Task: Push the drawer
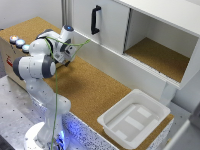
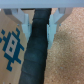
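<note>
The Franka arm reaches over the cork-topped counter toward the wooden box at the exterior view's left, the one with coloured buttons on its top. The drawer belongs to that box, but in the exterior view the arm's own links cover the box's front, so the drawer's face cannot be made out there, nor can it be told whether it stands open or shut.

The wrist view gives more. The claw has its two pale fingers closed to a narrow gap, stopped by what lies between them. Between and beyond them runs a dark, rounded bar, probably the drawer's handle. On one side of it lies a light panel bearing a blue pixel-figure sticker; on the other, speckled cork. The picture is blurred, but the fingers hold the bar.

Judged from this, the approach looks complete and the claw sits lined up on the handle; the push itself appears to be well under way. How far the drawer has left to travel cannot be read.

The drawer looks like plain light wood, with the dark handle and the blue sticker as its contrasting features.
</note>
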You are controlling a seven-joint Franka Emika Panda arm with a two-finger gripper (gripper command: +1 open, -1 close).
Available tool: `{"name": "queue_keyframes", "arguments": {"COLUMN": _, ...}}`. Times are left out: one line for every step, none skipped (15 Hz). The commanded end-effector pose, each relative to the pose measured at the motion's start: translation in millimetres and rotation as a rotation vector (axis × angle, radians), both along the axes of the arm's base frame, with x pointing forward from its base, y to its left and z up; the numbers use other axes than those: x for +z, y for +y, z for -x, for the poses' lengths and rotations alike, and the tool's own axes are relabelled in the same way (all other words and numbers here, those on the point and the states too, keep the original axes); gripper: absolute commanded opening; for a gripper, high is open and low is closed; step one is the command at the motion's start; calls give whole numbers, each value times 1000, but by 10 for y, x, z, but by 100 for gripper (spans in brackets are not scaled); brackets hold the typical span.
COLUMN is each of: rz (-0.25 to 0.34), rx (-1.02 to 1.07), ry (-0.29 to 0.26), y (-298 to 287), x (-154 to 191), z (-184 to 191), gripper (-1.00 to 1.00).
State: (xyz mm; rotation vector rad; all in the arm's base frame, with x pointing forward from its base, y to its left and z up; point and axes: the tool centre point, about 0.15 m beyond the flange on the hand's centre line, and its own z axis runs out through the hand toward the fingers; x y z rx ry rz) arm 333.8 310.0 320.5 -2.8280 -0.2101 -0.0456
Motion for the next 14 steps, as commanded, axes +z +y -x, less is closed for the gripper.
{"name": "queue_keyframes", "arguments": {"rz": -17, "rx": 24, "ry": 38, "y": 373, "x": -207, "z": -119, "gripper": -100}}
{"name": "queue_keyframes", "arguments": {"rz": -20, "rx": 21, "ry": 37, "y": 398, "x": -196, "z": -115, "gripper": -100}}
{"name": "queue_keyframes", "arguments": {"rz": -21, "rx": 15, "ry": 35, "y": 411, "x": -185, "z": -112, "gripper": -100}}
{"name": "queue_keyframes", "arguments": {"rz": -17, "rx": 0, "ry": 32, "y": 403, "x": -164, "z": -107, "gripper": 100}}
{"name": "queue_keyframes", "arguments": {"rz": -15, "rx": -16, "ry": 29, "y": 375, "x": -132, "z": -96, "gripper": 100}}
{"name": "queue_keyframes", "arguments": {"rz": -16, "rx": -31, "ry": 24, "y": 331, "x": -94, "z": -76, "gripper": 100}}
{"name": "queue_keyframes", "arguments": {"rz": -18, "rx": -45, "ry": 20, "y": 290, "x": -67, "z": -56, "gripper": 100}}
{"name": "queue_keyframes", "arguments": {"rz": -19, "rx": -65, "ry": 12, "y": 216, "x": -20, "z": -20, "gripper": 100}}
{"name": "queue_keyframes", "arguments": {"rz": -22, "rx": -83, "ry": 9, "y": 153, "x": 13, "z": 5, "gripper": 100}}
{"name": "queue_keyframes", "arguments": {"rz": -27, "rx": -97, "ry": 3, "y": 105, "x": 45, "z": 24, "gripper": 100}}
{"name": "queue_keyframes", "arguments": {"rz": -30, "rx": -112, "ry": -6, "y": 66, "x": 83, "z": 36, "gripper": 100}}
{"name": "queue_keyframes", "arguments": {"rz": -29, "rx": -118, "ry": -15, "y": 44, "x": 122, "z": 41, "gripper": 100}}
{"name": "queue_keyframes", "arguments": {"rz": -33, "rx": -125, "ry": -23, "y": 17, "x": 163, "z": 38, "gripper": 100}}
{"name": "queue_keyframes", "arguments": {"rz": -35, "rx": -137, "ry": -32, "y": -15, "x": 213, "z": 39, "gripper": 100}}
